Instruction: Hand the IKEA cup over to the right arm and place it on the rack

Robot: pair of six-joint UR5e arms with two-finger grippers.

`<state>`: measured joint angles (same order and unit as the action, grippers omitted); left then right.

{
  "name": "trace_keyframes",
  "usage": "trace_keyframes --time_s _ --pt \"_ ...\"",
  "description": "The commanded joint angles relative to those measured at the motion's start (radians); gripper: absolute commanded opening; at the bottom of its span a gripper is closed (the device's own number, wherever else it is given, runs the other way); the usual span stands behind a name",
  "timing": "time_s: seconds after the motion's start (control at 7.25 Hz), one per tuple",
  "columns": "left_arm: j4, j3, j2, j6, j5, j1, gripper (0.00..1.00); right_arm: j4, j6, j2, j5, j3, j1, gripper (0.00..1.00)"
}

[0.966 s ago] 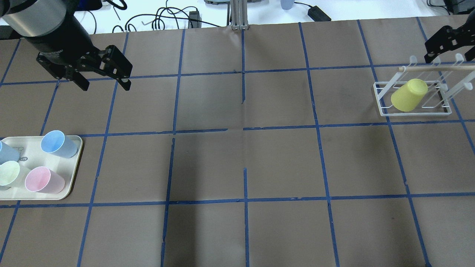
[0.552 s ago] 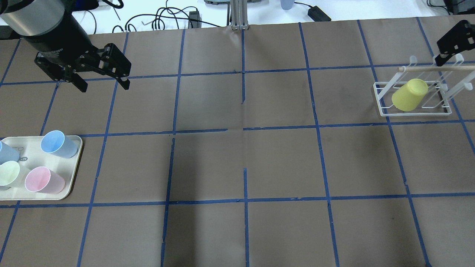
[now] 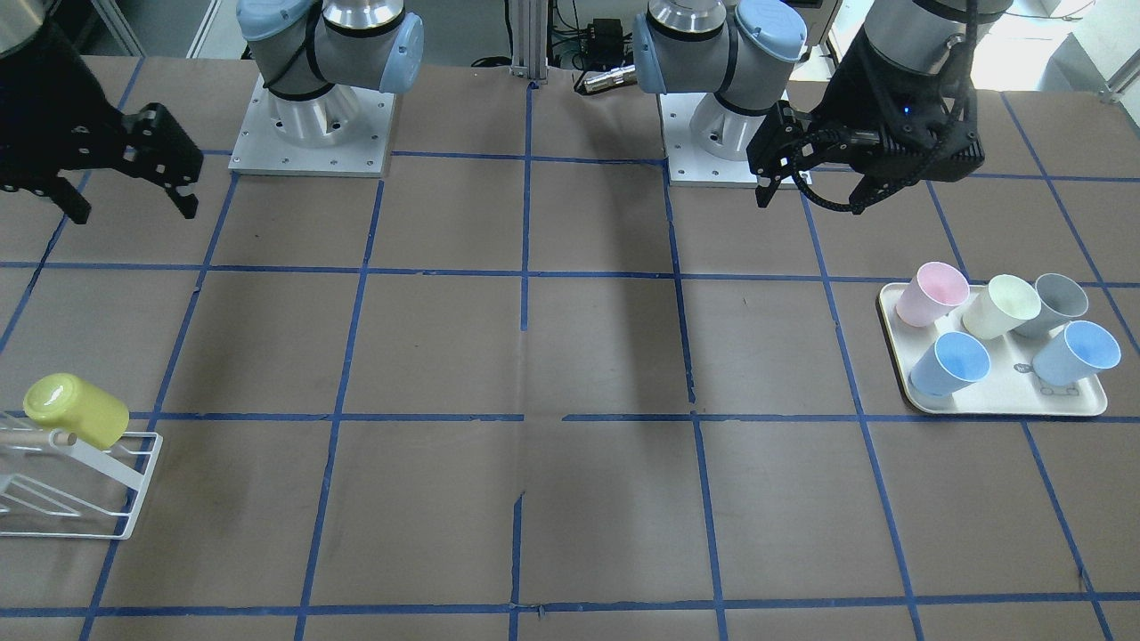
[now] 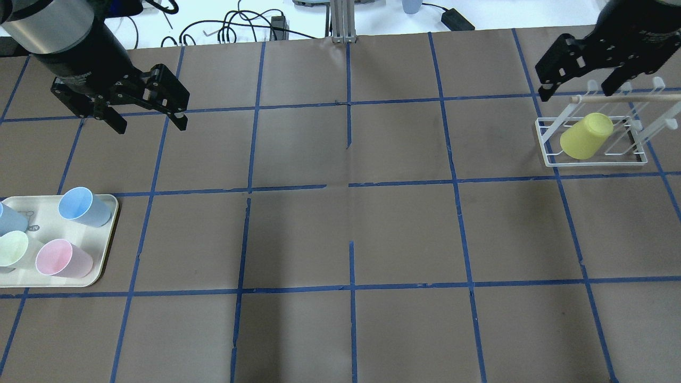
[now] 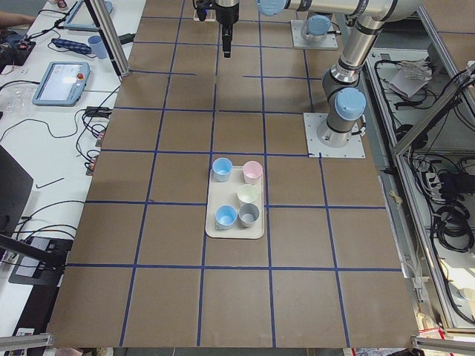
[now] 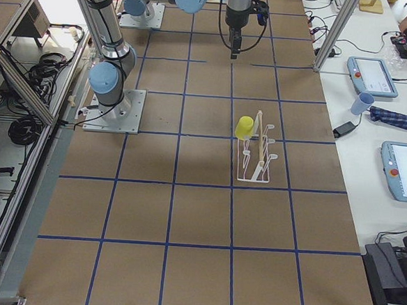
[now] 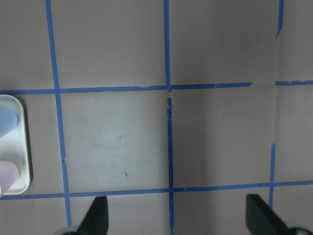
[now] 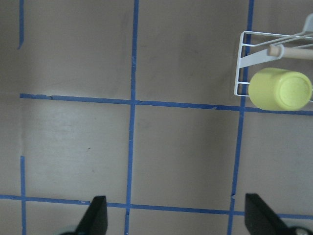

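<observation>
The IKEA cup (image 4: 585,135), bright lemon yellow, hangs upside down and tilted on a prong of the white wire rack (image 4: 548,154). It also shows in the front view (image 3: 76,409), the right side view (image 6: 244,127) and the right wrist view (image 8: 279,88). My right gripper (image 4: 577,90) is open and empty, raised just behind the rack and apart from the cup. Its fingertips (image 8: 95,215) stand wide apart. My left gripper (image 4: 151,125) is open and empty at the far left, above bare table. It also shows in the front view (image 3: 815,200).
A cream tray (image 4: 106,234) at the left holds pink, cream, grey and two blue cups (image 3: 957,361). The rack's wooden dowel (image 4: 628,98) runs along its top under the right gripper. Blue tape lines grid the brown table. Cables lie beyond the far edge.
My right gripper has moved left from the view's right edge and now hangs over the back of the rack. The cup stays on the rack. The left gripper has barely moved.
</observation>
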<state>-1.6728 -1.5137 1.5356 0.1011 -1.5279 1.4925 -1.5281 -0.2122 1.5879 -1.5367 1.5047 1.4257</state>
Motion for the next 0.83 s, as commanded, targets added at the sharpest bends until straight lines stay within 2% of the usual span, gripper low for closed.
trace_keyframes --time_s 0.0,0.69 --pt "0.001 0.001 0.000 0.000 0.000 0.000 1.00 -0.041 0.153 -0.022 -0.002 0.000 0.125 1.00" --pt "0.004 0.001 0.000 0.002 0.000 0.000 1.00 -0.055 0.206 -0.043 0.004 -0.011 0.140 1.00"
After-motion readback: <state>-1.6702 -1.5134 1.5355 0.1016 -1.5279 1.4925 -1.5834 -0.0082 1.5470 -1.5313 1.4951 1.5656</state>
